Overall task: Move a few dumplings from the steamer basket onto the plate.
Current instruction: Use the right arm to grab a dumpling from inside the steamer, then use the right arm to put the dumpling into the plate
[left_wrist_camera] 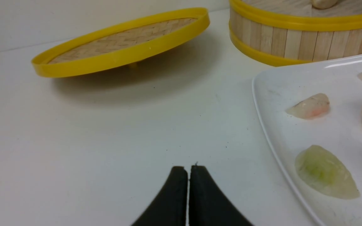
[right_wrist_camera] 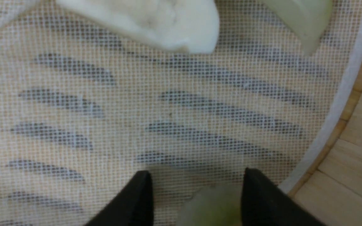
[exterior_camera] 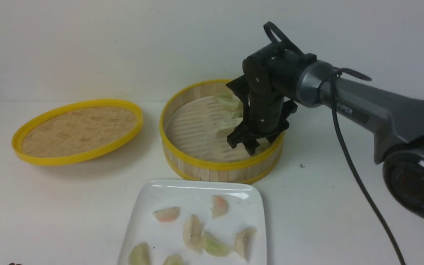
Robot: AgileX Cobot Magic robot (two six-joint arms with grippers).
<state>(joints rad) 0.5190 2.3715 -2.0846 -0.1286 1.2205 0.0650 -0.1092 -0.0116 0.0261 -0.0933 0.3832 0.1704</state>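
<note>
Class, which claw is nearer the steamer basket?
Right. The right claw reaches down inside the steamer basket; the left claw sits outside it, near the plate.

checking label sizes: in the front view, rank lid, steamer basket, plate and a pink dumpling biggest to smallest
1. lid and steamer basket: look alike, can't rank.
2. plate: nearer the camera and cut off, placing unsure.
3. pink dumpling: clearly smallest.

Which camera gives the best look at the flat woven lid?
The front view: the lid shows whole, woven face and yellow rim, beside the steamer basket. The left wrist view sees the lid low, nearly edge-on. The right wrist view misses it.
</note>
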